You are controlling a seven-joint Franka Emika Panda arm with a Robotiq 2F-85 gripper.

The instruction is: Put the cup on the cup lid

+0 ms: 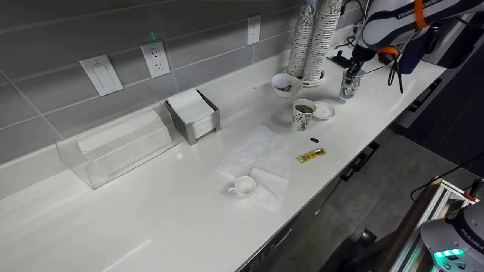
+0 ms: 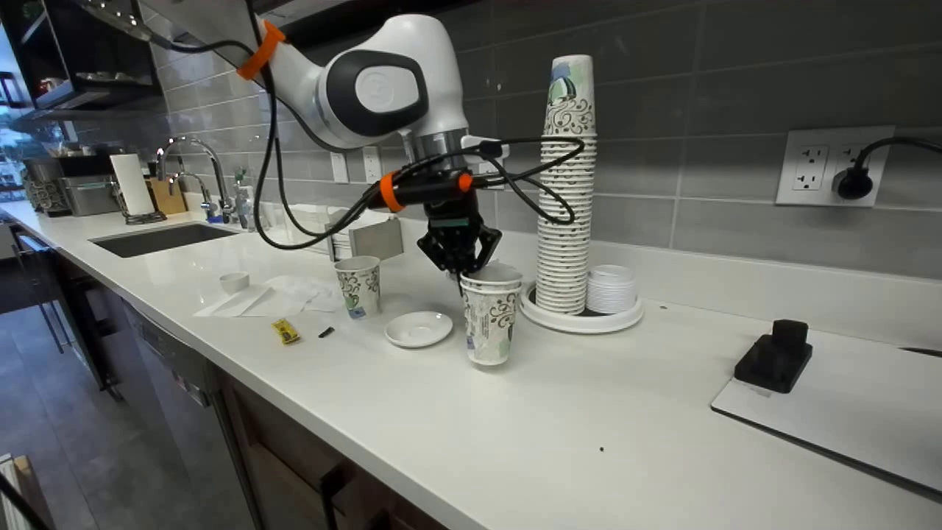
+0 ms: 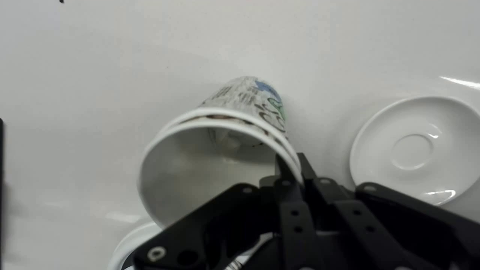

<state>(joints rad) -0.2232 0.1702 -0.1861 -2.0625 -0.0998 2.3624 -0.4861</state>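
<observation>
The cup (image 1: 348, 90) is a pale paper cup with dark printed swirls; a second rim shows it is nested with another. It also shows in an exterior view (image 2: 489, 324) and in the wrist view (image 3: 245, 93). My gripper (image 1: 351, 77) is shut on its rim, one finger inside and one outside, as the wrist view shows (image 3: 291, 161). The cup's base is at or just above the counter; I cannot tell which. The cup lid, a flat round white saucer-like disc (image 2: 418, 329), lies beside the cup, apart from it. It shows in the wrist view (image 3: 412, 152).
A paper cup with brown liquid (image 1: 301, 120) stands beside the lid. A white bowl with red inside (image 1: 279, 90) and tall cup stacks (image 2: 565, 213) stand near the wall. A yellow packet (image 1: 312, 155), a small handled cup (image 1: 245, 186) and a napkin holder (image 1: 206, 121) are further along.
</observation>
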